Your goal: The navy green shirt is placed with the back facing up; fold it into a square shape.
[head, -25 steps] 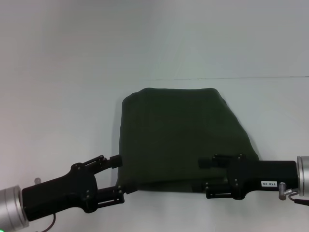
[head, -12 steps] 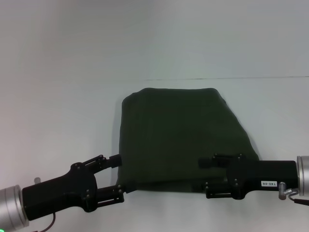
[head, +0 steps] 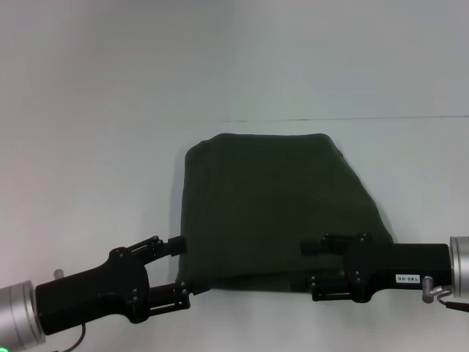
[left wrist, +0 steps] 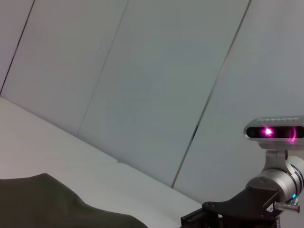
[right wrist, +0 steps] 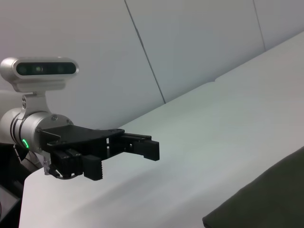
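The navy green shirt (head: 275,209) lies folded into a rough block on the white table (head: 88,183), with its right edge slanting outward toward me. My left gripper (head: 181,268) is open at the shirt's near left corner, one finger beside the left edge and the other at the near edge. In the right wrist view the left gripper (right wrist: 127,160) has nothing between its fingers. At the near right part of the shirt, my right gripper (head: 306,266) is open, its upper finger over the cloth. The shirt's edge (left wrist: 47,204) (right wrist: 266,199) shows in both wrist views.
The white table runs wide on both sides of the shirt and ends at a far edge (head: 330,119) against a plain pale wall. The right arm's wrist and camera (left wrist: 273,133) show in the left wrist view.
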`<state>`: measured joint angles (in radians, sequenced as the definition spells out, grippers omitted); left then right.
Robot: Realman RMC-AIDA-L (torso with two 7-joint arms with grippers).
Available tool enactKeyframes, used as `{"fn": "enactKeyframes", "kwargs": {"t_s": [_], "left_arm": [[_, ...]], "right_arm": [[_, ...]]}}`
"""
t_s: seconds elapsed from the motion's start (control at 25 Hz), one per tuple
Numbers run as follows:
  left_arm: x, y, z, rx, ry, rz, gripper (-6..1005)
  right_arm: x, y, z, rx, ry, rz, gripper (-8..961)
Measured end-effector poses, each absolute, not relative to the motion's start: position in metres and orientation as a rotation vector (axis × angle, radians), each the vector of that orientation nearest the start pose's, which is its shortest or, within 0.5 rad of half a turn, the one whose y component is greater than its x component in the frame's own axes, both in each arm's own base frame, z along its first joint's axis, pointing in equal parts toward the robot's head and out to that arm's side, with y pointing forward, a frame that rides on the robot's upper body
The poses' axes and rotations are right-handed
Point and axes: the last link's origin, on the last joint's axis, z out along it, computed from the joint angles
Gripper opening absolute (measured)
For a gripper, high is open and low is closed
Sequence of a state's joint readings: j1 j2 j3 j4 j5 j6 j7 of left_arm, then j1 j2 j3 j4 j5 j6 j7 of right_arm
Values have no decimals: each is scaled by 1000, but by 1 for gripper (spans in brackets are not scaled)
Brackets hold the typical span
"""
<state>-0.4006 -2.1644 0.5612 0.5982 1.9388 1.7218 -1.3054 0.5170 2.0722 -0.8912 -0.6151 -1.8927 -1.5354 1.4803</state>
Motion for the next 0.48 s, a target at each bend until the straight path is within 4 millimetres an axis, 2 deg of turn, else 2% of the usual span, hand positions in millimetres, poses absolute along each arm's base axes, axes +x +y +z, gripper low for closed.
{"fn": "enactKeyframes", "kwargs": {"t_s": [0.48], "left_arm": [[-270, 274, -20, -2618, -759, -1063, 874]], "right_arm": [[250, 321, -25, -2831, 754, 718, 839]]}}
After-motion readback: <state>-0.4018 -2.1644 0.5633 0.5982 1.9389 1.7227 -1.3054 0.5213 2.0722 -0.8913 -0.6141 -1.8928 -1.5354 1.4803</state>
